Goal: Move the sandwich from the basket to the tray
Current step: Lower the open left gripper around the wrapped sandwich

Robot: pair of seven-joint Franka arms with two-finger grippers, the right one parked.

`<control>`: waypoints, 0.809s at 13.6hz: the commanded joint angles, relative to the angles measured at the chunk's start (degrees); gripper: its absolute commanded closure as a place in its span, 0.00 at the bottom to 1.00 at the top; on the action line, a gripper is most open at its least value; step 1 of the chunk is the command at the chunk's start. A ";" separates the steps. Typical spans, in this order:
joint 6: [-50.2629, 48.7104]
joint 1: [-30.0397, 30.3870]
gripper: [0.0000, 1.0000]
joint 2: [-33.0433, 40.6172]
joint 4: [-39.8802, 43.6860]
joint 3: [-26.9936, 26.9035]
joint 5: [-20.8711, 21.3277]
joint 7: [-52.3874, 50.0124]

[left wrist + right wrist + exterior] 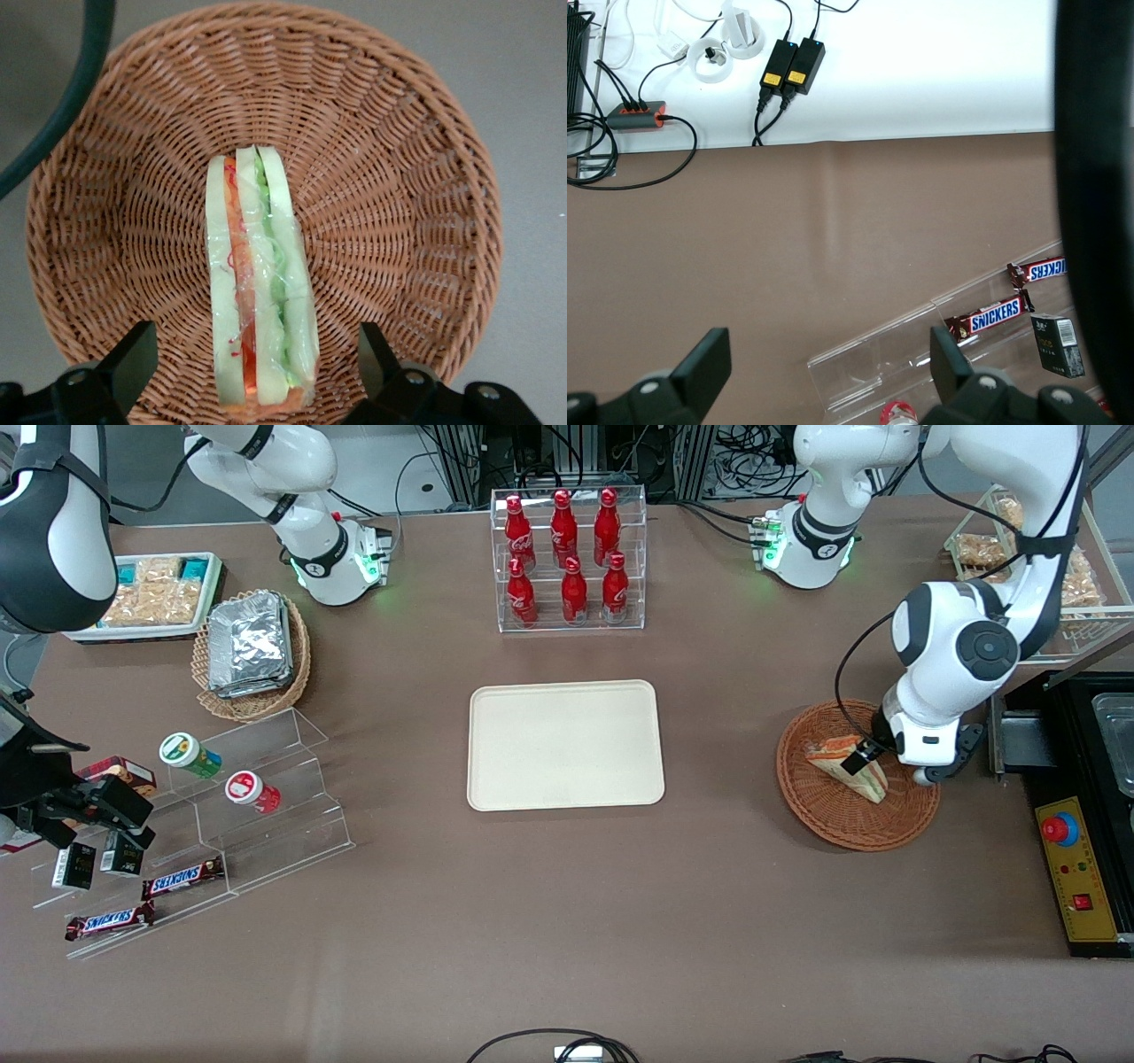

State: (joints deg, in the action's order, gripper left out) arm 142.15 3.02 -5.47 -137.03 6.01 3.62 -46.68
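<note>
The sandwich (849,766), a wrapped wedge of pale bread with red, orange and green filling, lies in the reddish-brown wicker basket (819,815) toward the working arm's end of the table. In the left wrist view the sandwich (259,283) lies along the basket's floor (390,204). My left gripper (864,760) is well above the basket, over the sandwich. It is open (257,359), one finger above each side of the sandwich's wide end, with gaps between fingers and bread. The cream-beige tray (565,745) lies bare at the table's middle.
A clear rack of red bottles (568,558) stands farther from the camera than the tray. A tan basket of foil packs (252,653), a white snack tray (152,595) and clear steps with snacks (204,815) lie toward the parked arm's end. A yellow control panel (1076,868) stands beside the basket.
</note>
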 commanded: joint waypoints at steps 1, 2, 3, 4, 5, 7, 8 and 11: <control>3.91 -0.65 0.00 -0.59 -2.01 -0.21 1.12 -3.06; 5.66 -0.65 0.00 -1.03 -2.97 -0.21 1.12 -3.32; 7.51 -0.56 0.00 -1.47 -3.85 -0.21 1.12 -3.41; 9.01 -0.56 0.00 -2.26 -4.47 -0.21 1.12 -3.50; 10.24 -0.56 0.00 -2.62 -4.73 -0.30 1.12 -3.94; 10.78 -0.56 0.03 -3.49 -4.91 -0.30 1.12 -4.12; 10.78 -0.56 0.38 -3.50 -4.82 -0.30 1.12 -4.47; 10.69 -0.30 1.00 -3.93 -4.47 -0.30 1.04 -4.91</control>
State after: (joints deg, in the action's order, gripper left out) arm 151.63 3.02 -9.32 -141.24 5.98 3.62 -49.78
